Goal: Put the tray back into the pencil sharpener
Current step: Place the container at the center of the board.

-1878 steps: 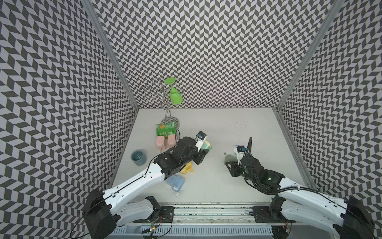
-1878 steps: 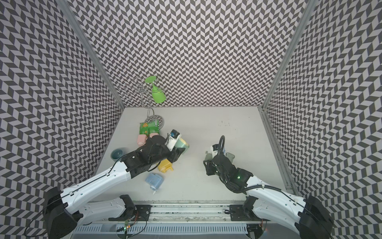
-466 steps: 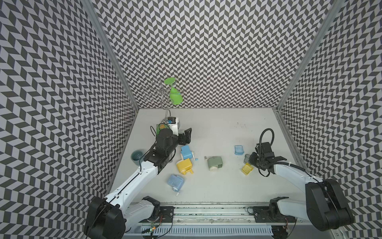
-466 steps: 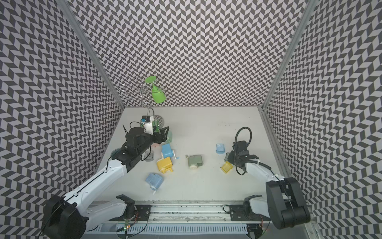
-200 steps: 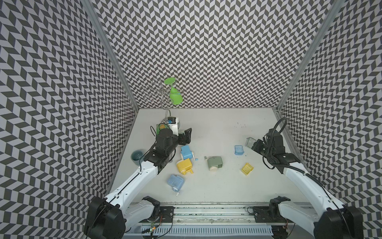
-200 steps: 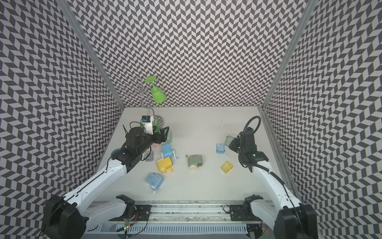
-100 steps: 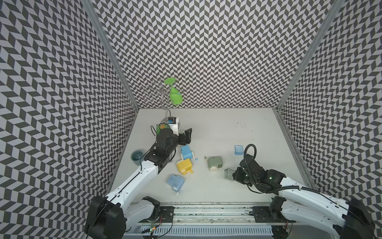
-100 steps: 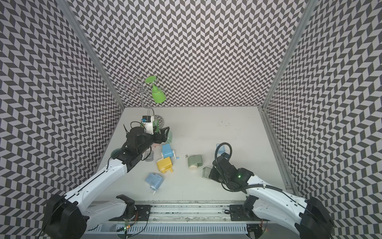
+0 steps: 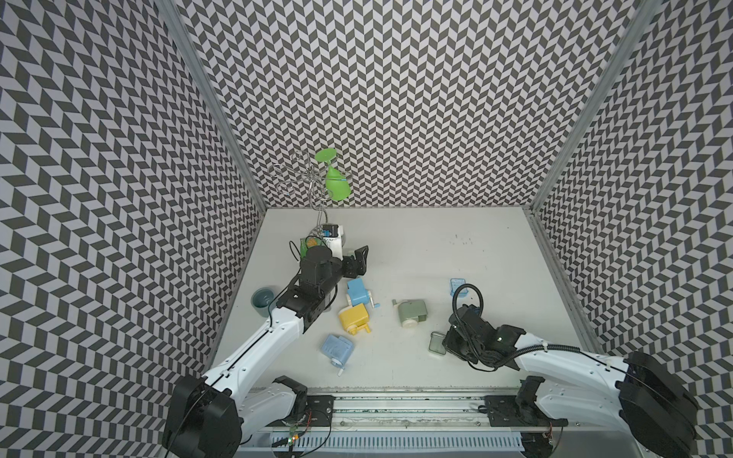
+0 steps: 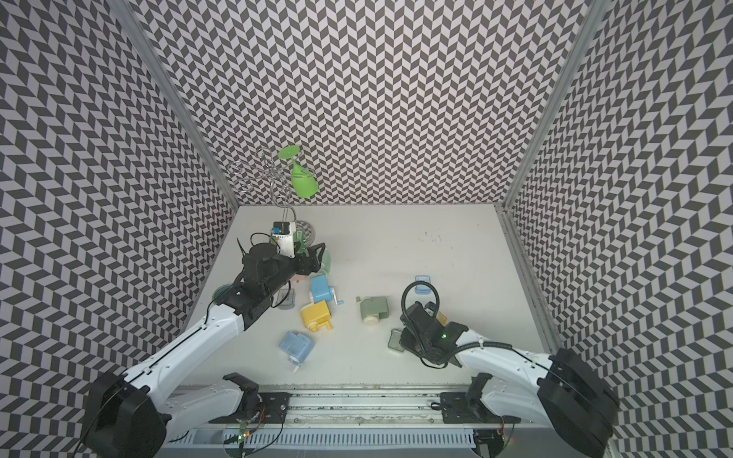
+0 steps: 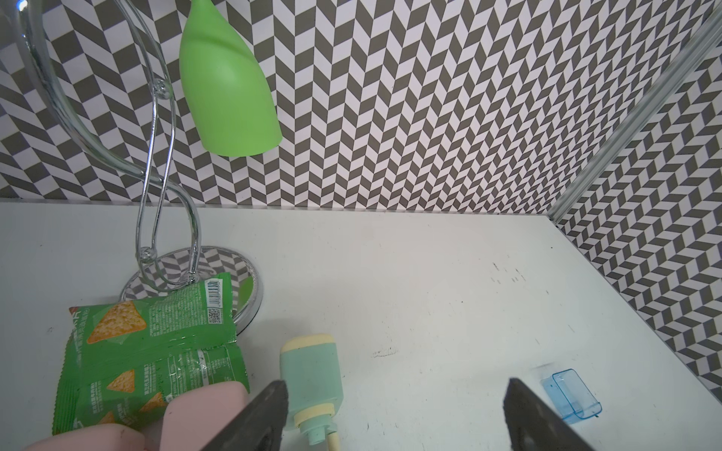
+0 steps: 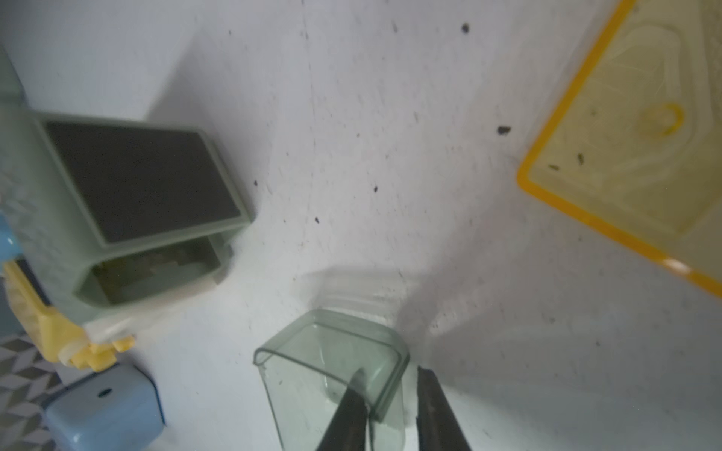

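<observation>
Near the front right of the white table [image 9: 436,246], the right gripper [image 12: 390,375] hung low over a clear green tray [image 12: 332,363] that sat on the surface. Its jaws stood slightly apart and straddled the tray's end wall. One finger was inside and the other just outside, with a thin gap to the wall, so nothing was clamped.

The sage-green pencil sharpener [image 9: 412,311] lay near the tray, toward the table's middle. Its empty slot was visible in the right wrist view, and a strip of bare table separated sharpener and tray. A yellow tray [image 12: 633,129] lay close on the gripper's other side. A blue tray [image 9: 457,284] sat further back.

Left of the green sharpener, a blue sharpener [image 9: 359,291], a yellow sharpener [image 9: 353,319] and a pale blue sharpener [image 9: 337,349] formed a loose cluster. The left gripper [image 11: 394,421] hovered over the rear left, jaws wide open and empty, above a mint pencil sharpener beside a chip bag [image 11: 152,343].

The table's far right half lay bare up to the patterned walls. In both top views the green tray sat a short way back from the front rail [image 9: 396,390].
</observation>
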{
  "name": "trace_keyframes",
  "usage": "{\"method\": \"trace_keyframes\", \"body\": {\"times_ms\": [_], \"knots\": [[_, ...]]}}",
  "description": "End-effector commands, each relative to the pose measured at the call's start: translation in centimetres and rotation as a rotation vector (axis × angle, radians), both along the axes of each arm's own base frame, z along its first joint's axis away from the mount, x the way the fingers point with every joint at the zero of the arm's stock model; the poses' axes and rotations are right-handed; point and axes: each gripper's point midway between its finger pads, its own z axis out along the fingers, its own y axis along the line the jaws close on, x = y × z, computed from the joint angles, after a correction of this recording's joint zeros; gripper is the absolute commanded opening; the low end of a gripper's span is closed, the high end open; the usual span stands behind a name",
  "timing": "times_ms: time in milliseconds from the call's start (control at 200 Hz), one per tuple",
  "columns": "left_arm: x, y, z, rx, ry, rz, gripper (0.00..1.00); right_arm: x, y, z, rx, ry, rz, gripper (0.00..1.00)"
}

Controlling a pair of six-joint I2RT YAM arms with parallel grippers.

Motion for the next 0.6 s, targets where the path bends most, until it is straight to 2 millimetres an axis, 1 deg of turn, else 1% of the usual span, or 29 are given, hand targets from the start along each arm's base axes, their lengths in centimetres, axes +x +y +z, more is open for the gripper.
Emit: {"method": "trace_keyframes", "body": {"times_ms": [0,280,421,506,591], "knots": [[0.1,0.3,1.2,-0.002,-0.024,0.009,0.88,0.3,1.3,0.9,0.065,-0.025,0.017,0.32],[0.2,0.1,1.0,-0.001,-0.017,0.002,0.87,-0.4,3.6,2.0,0.190,-0.001,0.067,0.34],[0.2,0.2,1.1,0.001,-0.020,0.002,0.87,-0.7,4.9,2.2,0.235,0.007,0.084,0.36],[0.1,0.1,1.1,0.002,-0.021,0.001,0.87,-0.8,6.1,2.3,0.274,0.014,0.100,0.36],[0.1,0.1,1.0,0.006,-0.018,0.001,0.87,-1.0,6.8,2.5,0.277,0.012,0.123,0.36]]}}
